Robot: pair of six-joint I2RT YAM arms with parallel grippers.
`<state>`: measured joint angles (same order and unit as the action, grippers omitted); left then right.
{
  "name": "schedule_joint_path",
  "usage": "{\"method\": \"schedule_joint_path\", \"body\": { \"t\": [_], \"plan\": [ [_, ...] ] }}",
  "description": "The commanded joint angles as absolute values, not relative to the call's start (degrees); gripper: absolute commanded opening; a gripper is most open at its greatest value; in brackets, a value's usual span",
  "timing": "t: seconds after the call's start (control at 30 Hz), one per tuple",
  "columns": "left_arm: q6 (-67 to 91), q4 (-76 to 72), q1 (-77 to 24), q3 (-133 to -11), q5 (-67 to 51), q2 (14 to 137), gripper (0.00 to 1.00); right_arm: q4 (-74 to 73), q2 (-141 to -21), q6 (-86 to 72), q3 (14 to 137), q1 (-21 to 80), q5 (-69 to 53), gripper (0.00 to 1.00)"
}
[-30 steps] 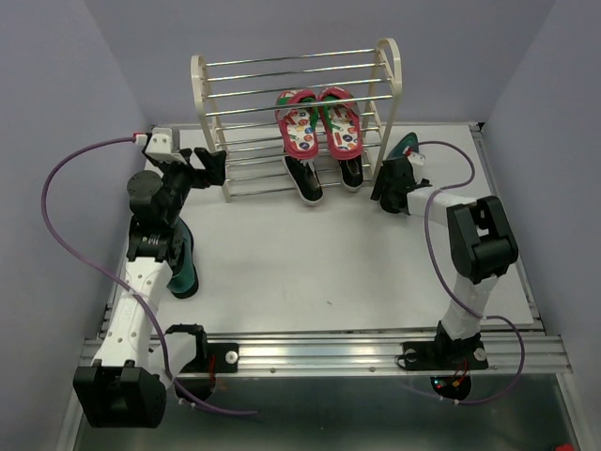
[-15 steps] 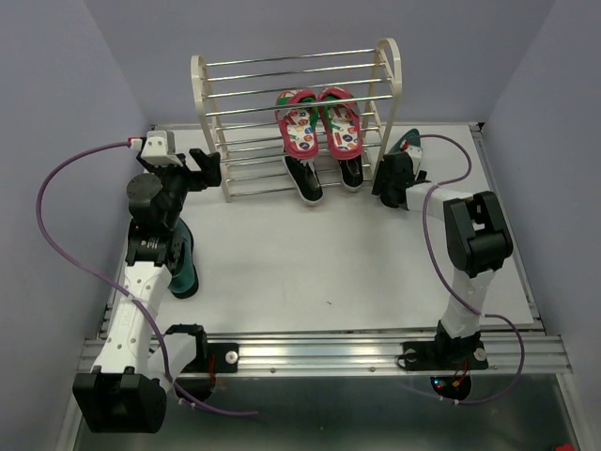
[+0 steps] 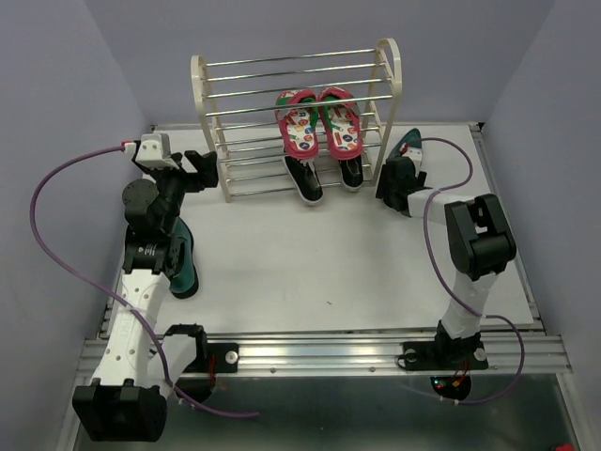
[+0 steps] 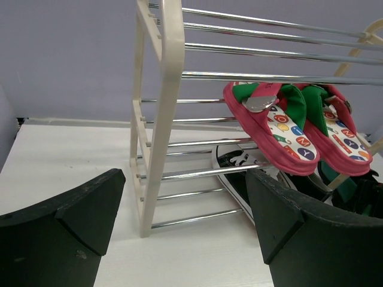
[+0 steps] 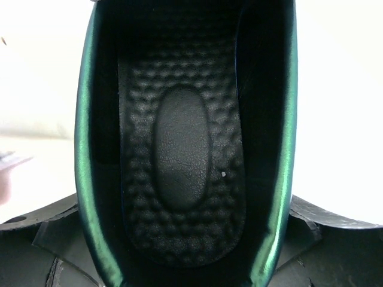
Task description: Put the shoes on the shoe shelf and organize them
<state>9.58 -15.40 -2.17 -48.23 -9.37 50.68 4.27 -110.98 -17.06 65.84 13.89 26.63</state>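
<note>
From my station, the left gripper [image 4: 184, 175] is spread wide with nothing between its fingers. It hangs over the far-left part of the table [image 3: 310, 254], just in front of the left side panel of the shoe shelf [image 3: 200, 89] and pointing at it. The shelf stands at the far middle of the table. The red-strapped flip-flops [image 3: 319, 122] lie side by side on a middle tier, toward the right end. The black sneakers [image 3: 305, 178] sit on the tier below them, also side by side. My right gripper [image 3: 399, 171] is at the far right, just beside the shelf's right panel. There one teal dress shoe [image 5: 182, 149] stands on the table with its pointed toe aimed away from me. In the right wrist view I look straight down into that shoe's opening, and its glossy green rim fills the picture. The two fingers [image 5: 54, 233] stand on either side of its heel end. I cannot tell whether they are pressing on the shoe or only straddling it. The second teal dress shoe [image 3: 185, 272] stands on the near left of the table, close against the left arm and partly hidden by it, well apart from the shelf.
</note>
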Motion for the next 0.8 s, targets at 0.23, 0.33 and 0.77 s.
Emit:
{"method": "schedule_joint_path", "body": {
  "t": [0.23,0.33,0.77],
  "plan": [
    [11.2,-19.5,-2.4,-46.1,-11.2,48.1,0.92,14.0,-90.9,-16.0,49.9,12.8,28.0,0.01],
    [11.0,-19.5,-2.4,-46.1,-11.3,48.2,0.92,18.5,-86.5,-15.9,43.9,12.8,28.0,0.01],
    [11.2,-20.2,-2.4,-44.7,-12.6,47.2,0.92,-7.5,-80.7,-28.1,43.1,12.8,22.2,0.05]
  ]
}}
